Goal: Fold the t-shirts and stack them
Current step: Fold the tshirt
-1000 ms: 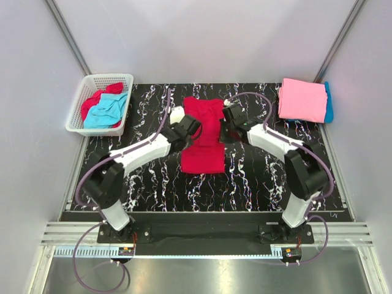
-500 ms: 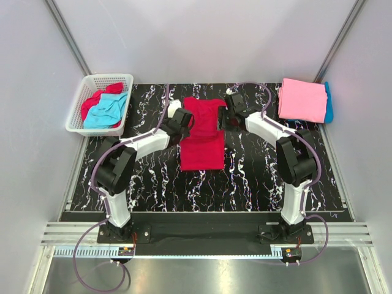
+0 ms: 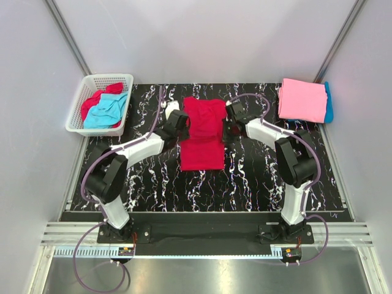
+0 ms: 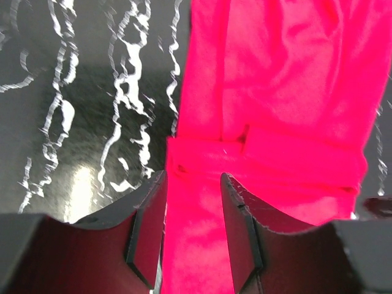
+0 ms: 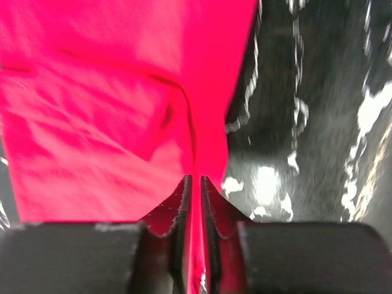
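A crimson red t-shirt [image 3: 203, 131] lies flat in the middle of the black marbled table, with a crosswise fold edge halfway down. My left gripper [image 3: 181, 120] is at its left edge; in the left wrist view [image 4: 193, 177] the jaws stand apart over the red cloth [image 4: 275, 92]. My right gripper [image 3: 228, 124] is at the shirt's right edge; in the right wrist view [image 5: 195, 179] the jaws are nearly shut just above the red cloth [image 5: 110, 110]. A folded pink t-shirt [image 3: 302, 99] lies on a turquoise one [image 3: 329, 101] at the back right.
A white lattice basket [image 3: 82, 98] stands at the back left, holding a crumpled red shirt [image 3: 93, 103] and a turquoise shirt [image 3: 107, 111]. Grey walls close in the table on both sides and at the back.
Both grippers moved from the shirt's middle towards its far end, and the right one has come partway back. The shirt's upper half now lies wider and flatter.
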{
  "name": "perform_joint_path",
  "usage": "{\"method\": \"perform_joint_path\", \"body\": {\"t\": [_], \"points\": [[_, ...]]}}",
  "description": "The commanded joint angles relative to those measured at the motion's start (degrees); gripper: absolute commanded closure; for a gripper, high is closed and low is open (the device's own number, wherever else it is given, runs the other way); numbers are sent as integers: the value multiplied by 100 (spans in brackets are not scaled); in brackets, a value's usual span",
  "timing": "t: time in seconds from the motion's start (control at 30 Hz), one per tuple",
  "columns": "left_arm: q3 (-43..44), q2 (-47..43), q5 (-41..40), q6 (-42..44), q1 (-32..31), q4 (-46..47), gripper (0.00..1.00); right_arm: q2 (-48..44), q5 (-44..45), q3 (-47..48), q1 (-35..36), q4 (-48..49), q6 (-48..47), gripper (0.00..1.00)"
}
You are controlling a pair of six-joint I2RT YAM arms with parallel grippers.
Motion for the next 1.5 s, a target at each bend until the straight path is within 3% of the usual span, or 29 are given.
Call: {"method": "perform_joint_path", "body": {"t": [0.0,0.33,0.6,1.2,1.33,1.47], "points": [[-112,-455,641,-116,-21,-103,56,-554,-377,-390,17,42,50,82],[-375,-860,1363,-37,-12,-473,56,-1091,-1000,-1051,60,226,208,64],[-437,-1018,1170,-81,-12,-640,55,-1003,-1211,-1192,52,314,252,61],[-305,-1124,950,-20,102,-851,55,-476,-1246,-1131,61,411,279,64],[-314,-1150,950,-20,138,-868,55,-423,-1308,-1131,61,420,323,70],[-323,-1168,950,-20,173,-868,55,-476,-1308,-1183,52,429,358,82]]}}
